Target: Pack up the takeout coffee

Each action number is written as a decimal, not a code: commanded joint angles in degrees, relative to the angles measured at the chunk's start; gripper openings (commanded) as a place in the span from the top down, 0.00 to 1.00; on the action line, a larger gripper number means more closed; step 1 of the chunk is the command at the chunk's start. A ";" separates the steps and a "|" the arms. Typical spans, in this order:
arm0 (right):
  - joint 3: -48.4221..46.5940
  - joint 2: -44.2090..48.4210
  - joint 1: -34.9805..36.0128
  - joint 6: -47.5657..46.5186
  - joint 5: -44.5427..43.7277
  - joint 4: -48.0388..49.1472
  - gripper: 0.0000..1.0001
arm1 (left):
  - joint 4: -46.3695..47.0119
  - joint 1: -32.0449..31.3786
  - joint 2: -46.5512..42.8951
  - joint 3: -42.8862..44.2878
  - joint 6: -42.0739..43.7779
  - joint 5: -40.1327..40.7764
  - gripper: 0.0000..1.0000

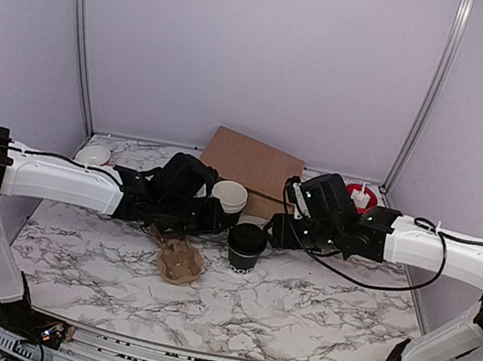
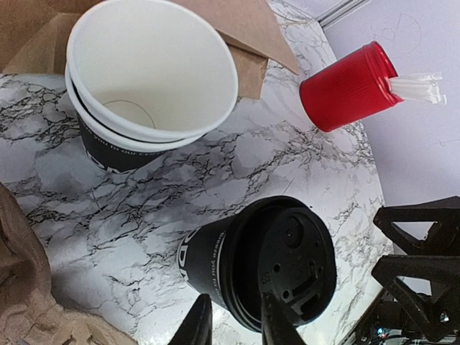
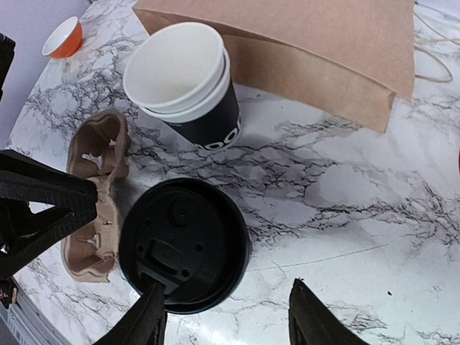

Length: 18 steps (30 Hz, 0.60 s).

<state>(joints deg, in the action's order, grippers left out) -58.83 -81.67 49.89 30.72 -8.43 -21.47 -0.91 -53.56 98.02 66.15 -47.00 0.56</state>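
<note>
The takeout coffee [image 1: 247,246], a black cup with white lettering and a black lid, stands upright mid-table between my two grippers. In the left wrist view the takeout coffee [image 2: 266,262] is close in front of my left gripper [image 2: 236,295]. The jaws stand a little apart: one fingertip is beside the cup wall and the other overlaps the lid's rim, with no visible clamping. In the right wrist view my right gripper [image 3: 228,287] is about half open, its left fingertip over the lid's near edge [image 3: 183,244] and its right one over bare table.
A stack of lidless black cups [image 1: 230,195] stands behind the coffee, in front of a flat brown paper bag [image 1: 253,166]. A cardboard cup carrier [image 1: 180,261] lies front left. A red cylinder with white sticks [image 1: 361,198] stands back right, and a small bowl [image 1: 93,155] back left.
</note>
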 commanded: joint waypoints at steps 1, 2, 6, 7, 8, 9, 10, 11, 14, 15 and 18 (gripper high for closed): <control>-5.57 -2.09 2.82 -1.48 -2.81 -2.14 0.40 | -1.89 0.63 -4.33 -0.86 1.37 2.26 0.72; -6.20 -2.62 3.37 -1.52 -3.11 -2.23 0.37 | -1.90 0.69 -4.91 -1.11 1.45 2.44 0.70; -8.72 -5.31 4.81 -2.05 -3.67 -2.92 0.29 | -2.13 1.06 -7.21 -2.14 1.65 3.51 0.63; -9.43 -6.03 5.12 -2.14 -3.79 -3.21 0.27 | -2.16 1.21 -7.78 -2.43 1.65 3.73 0.60; -10.07 -6.71 5.33 -2.18 -4.05 -3.56 0.26 | -2.23 1.32 -8.34 -2.81 1.65 3.96 0.58; -10.65 -7.27 5.53 -2.23 -4.23 -3.90 0.24 | -2.18 1.54 -8.95 -3.13 1.65 4.20 0.56; -11.22 -7.88 5.71 -2.28 -4.37 -4.19 0.23 | -2.17 1.67 -9.58 -3.46 1.70 4.24 0.53; -11.64 -8.35 5.86 -2.30 -4.46 -4.38 0.23 | -2.17 1.82 -10.09 -3.79 1.76 4.54 0.50; -12.68 -9.53 6.18 -2.26 -4.74 -4.73 0.22 | -2.17 2.20 -11.81 -4.76 1.89 5.17 0.41; -13.15 -9.94 6.25 -2.20 -4.94 -5.03 0.22 | -2.17 2.35 -12.25 -4.99 1.98 5.28 0.39; -13.80 -11.04 6.43 -1.89 -5.93 -5.88 0.20 | -2.21 2.73 -13.48 -5.69 2.22 5.24 0.34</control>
<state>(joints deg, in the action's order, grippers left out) -69.54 -91.64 55.61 28.77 -12.23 -25.69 -2.04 -51.46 87.31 61.63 -45.69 4.71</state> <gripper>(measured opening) 0.789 0.638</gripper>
